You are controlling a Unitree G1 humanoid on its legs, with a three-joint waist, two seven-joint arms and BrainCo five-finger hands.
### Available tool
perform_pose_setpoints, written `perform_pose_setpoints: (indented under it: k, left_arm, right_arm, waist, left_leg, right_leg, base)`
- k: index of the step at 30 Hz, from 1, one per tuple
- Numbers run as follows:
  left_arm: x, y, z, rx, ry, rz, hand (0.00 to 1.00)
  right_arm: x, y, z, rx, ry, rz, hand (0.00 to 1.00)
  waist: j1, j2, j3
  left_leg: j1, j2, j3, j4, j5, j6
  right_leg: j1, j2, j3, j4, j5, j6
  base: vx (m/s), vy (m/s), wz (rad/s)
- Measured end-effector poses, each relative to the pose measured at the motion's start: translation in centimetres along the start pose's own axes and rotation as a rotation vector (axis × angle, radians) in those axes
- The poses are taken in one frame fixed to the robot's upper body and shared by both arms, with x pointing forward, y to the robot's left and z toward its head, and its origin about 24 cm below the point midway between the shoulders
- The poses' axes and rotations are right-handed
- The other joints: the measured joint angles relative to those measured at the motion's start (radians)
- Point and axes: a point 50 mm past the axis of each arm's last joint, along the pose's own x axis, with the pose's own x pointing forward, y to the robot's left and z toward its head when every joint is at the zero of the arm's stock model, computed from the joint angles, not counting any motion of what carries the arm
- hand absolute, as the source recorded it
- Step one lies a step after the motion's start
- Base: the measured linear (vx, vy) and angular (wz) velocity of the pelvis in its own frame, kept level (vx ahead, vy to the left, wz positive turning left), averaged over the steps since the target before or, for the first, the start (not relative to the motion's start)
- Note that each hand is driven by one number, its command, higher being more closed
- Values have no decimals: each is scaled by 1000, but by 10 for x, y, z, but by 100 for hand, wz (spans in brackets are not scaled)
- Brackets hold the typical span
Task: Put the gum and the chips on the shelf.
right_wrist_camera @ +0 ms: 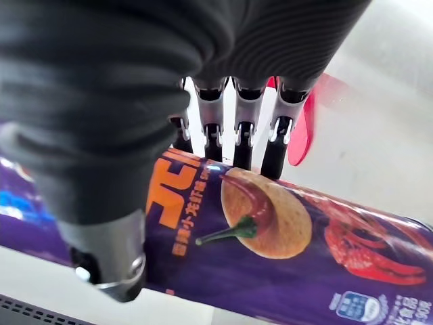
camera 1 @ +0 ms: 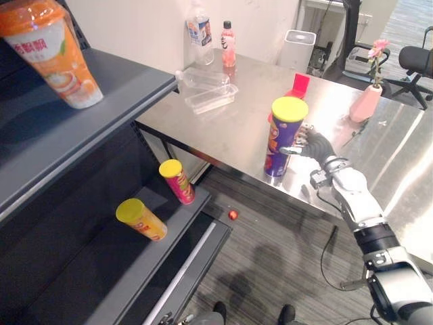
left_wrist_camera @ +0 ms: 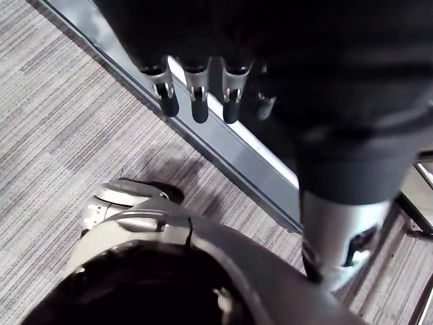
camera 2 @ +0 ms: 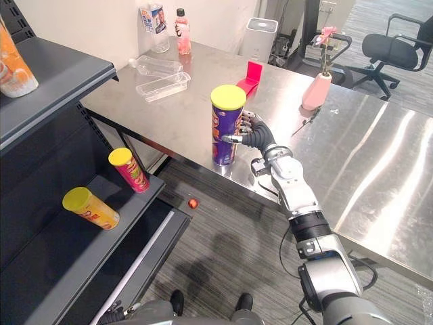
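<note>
Chips can (camera 1: pixel 283 145): tall purple cardboard cylinder with a glossy printed wrap and a flat yellow plastic lid. It stands upright, long axis vertical and lid up, near the front edge of the table.

Shelf unit (camera 1: pixel 115 81): dark grey metal with flat matte boards, standing just beside the table's end.

Table (camera 1: pixel 223 128): rectangular, with a reflective brushed stainless steel top.

Right hand (camera 1: pixel 316 144): reaches in over the table's front edge. The fingers lie round the can's far side and the thumb on its near side, clasping the can at mid-height.

Left hand (left_wrist_camera: pixel 201 108): fingers relaxed and nearly straight, holding nothing, hanging low over the striped grey floor.

Orange-and-white paper cup (camera 1: pixel 54 51): tapered and tilted, on the unit's top board, higher than the table top.

Clear plastic tray (camera 1: pixel 211 97): oblong and shallow, at the table's far end.

Red can (camera 1: pixel 177 181): small yellow-lidded cylinder leaning lid-up on a board lower than the table top.

Yellow can (camera 1: pixel 141 219): small cylinder on the same board, standing upright.

Pink vase (camera 1: pixel 366 101): smooth and tapered, on the table's far side.

Red ball (camera 1: pixel 233 214): small, on the floor just off the table's front edge.
</note>
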Motion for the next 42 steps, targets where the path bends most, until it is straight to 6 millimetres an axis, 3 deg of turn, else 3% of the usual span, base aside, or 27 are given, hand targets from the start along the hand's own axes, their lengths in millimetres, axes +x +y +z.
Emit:
perform_pose_setpoints:
  k: [13, 15, 21, 25, 31, 42]
  left_arm:
    - [0, 0, 2, 1, -6, -1, 0]
    - [0, 0, 2, 1, -7, 0, 0]
    - [0, 0, 2, 1, -6, 1, 0]
    - [0, 2, 2, 1, -5, 5, 0]
    - [0, 4, -3, -3, 20, 13, 0]
    - [0, 9, -8, 6, 44, 27, 0]
  right_arm:
    - [0, 0, 3, 2, -14, -4, 100]
    - [0, 0, 16, -3, -64, 1, 100]
    - [0, -8, 82, 34, -331, 24, 100]
    - [-6, -6, 101, 53, -410, 53, 100]
    - [-13, -1, 103, 84, -423, 98, 100]
    - [-34, 7, 74, 123, -339, 133, 100]
  waist:
    - [-3, -1, 0]
    - [-3, -1, 0]
    - [-8, -2, 0]
    - [-8, -9, -5]
    - [-27, -12, -13]
    - [-34, -33, -52]
  left_leg:
    - [5, 1, 8, -2, 0, 0]
    - [7, 9, 18, -2, 0, 0]
    - [21, 17, 47, -1, -2, -2]
    - [22, 28, 65, -1, -4, -5]
    - [23, 33, 74, -1, -5, -7]
    - [29, 36, 92, -15, -6, -7]
  right_leg:
    - [-1, 1, 12, 0, 2, -2]
    - [-3, 3, 19, 0, 5, -7]
    - [-6, 9, 56, 0, 8, -10]
    - [-18, 20, 75, 0, 11, -15]
    - [-22, 26, 88, 0, 12, -16]
    - [-33, 31, 108, 0, 11, -17]
  base:
    - [0, 0, -1]
    - [-5, -2, -10]
    - [-41, -7, -14]
    - [-52, -19, -15]
    - [-18, -6, -6]
    - [-2, 4, -5]
